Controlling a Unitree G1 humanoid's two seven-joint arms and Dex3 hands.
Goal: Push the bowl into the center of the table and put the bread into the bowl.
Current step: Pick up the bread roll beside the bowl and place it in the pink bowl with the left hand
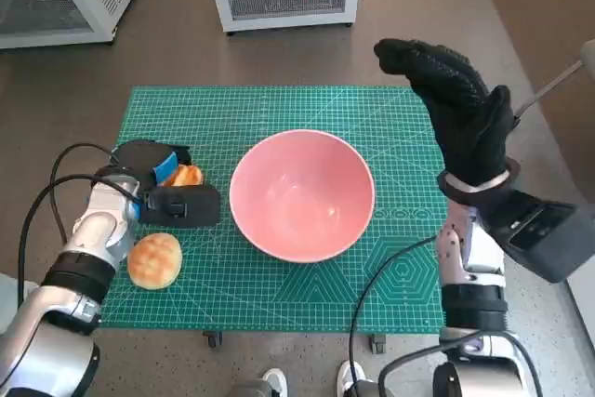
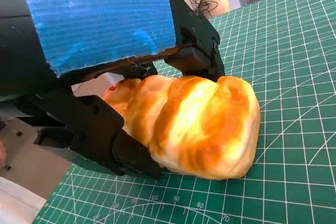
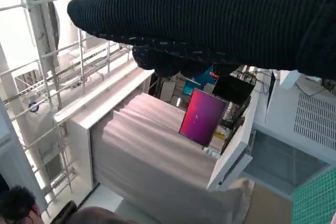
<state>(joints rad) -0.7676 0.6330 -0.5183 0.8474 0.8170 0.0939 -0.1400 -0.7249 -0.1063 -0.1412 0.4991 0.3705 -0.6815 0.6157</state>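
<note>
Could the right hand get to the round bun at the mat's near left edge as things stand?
Probably not easily: the right hand is raised at the far right, and the pink bowl sits between it and the round bun.

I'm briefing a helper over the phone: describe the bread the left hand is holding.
On the green mat, left of the pink bowl, the left hand grips an elongated, golden loaf. The round bun nearer the robot lies free.
</note>
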